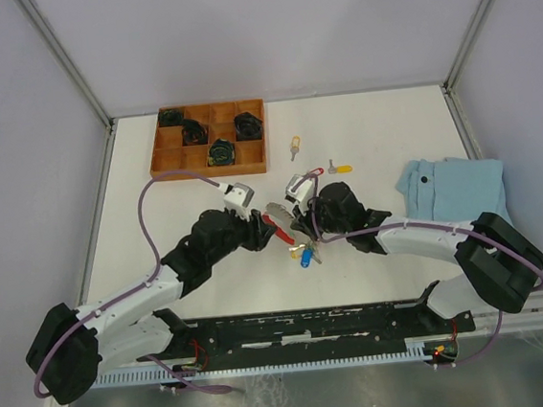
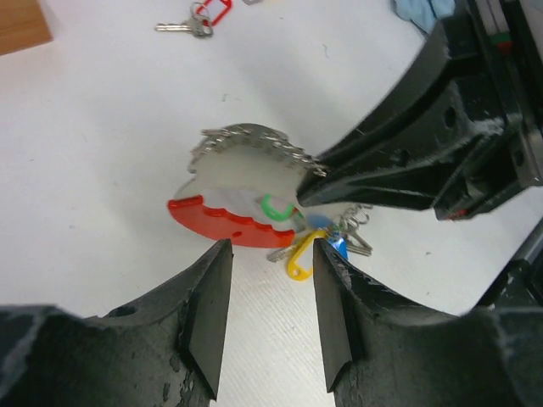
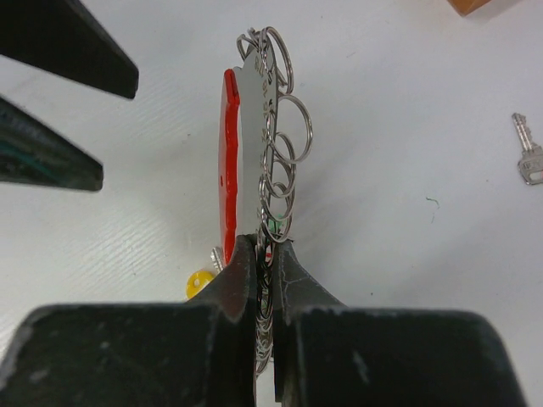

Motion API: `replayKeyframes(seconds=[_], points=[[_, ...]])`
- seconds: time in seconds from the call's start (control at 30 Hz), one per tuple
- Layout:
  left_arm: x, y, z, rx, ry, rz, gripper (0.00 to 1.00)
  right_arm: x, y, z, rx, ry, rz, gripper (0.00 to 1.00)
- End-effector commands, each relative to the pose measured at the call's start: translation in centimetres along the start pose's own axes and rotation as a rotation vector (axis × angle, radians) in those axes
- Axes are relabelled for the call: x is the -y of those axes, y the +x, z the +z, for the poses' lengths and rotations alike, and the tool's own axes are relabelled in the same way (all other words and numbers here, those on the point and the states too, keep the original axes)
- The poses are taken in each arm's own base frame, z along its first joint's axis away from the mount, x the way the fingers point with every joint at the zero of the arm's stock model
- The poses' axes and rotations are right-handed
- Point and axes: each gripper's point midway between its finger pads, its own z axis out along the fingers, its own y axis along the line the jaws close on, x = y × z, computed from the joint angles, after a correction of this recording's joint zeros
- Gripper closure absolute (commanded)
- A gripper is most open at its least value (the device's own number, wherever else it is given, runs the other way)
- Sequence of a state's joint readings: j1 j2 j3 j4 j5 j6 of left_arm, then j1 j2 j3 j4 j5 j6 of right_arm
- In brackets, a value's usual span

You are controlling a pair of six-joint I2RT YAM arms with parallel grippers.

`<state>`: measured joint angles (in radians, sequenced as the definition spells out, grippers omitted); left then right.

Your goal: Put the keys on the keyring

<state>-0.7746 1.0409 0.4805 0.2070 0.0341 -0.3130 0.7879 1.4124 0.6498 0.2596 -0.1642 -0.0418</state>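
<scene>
The keyring (image 1: pixel 284 229) lies between the two grippers, with a red curved strap (image 2: pixel 227 222), a grey beaded band (image 2: pixel 253 146) and green, yellow and blue tags. My right gripper (image 3: pixel 265 248) is shut on its metal rings (image 3: pixel 280 144) and holds the band on edge; it also shows in the top view (image 1: pixel 302 220). My left gripper (image 2: pixel 270 248) is open and empty, just short of the red strap, and shows in the top view (image 1: pixel 261 229). Loose keys lie behind: one with a yellow tag (image 1: pixel 295 146), one with a red tag (image 1: pixel 315 171) (image 2: pixel 208 13), another yellow (image 1: pixel 342 169).
A wooden compartment tray (image 1: pixel 177 159) with black cylinders stands at the back left. A blue cloth (image 1: pixel 453 186) lies on the right. A bare silver key (image 3: pixel 529 157) shows at the right of the right wrist view.
</scene>
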Motion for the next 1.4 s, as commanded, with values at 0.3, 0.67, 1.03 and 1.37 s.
replayKeyframes(seconds=[0.3,0.67,1.03,1.37], points=[[-5.6,1.3,-1.2,0.048,-0.255,-0.239,0.49,-2.4,-0.1,1.1,-0.227,-0.022,0.318,0.9],[-5.1,3.1,-0.6,-0.034,-0.226,-0.248,0.5,-4.0,4.1,2.8,-0.409,-0.004,0.385,0.68],[-3.4,3.5,1.3,-0.105,-0.126,-0.218,0.53,-0.8,1.2,-1.7,-0.418,0.04,0.126,0.47],[-3.0,6.5,2.5,-0.183,-0.074,-0.236,0.61,-0.8,-0.3,1.0,-0.389,-0.128,0.029,0.5]])
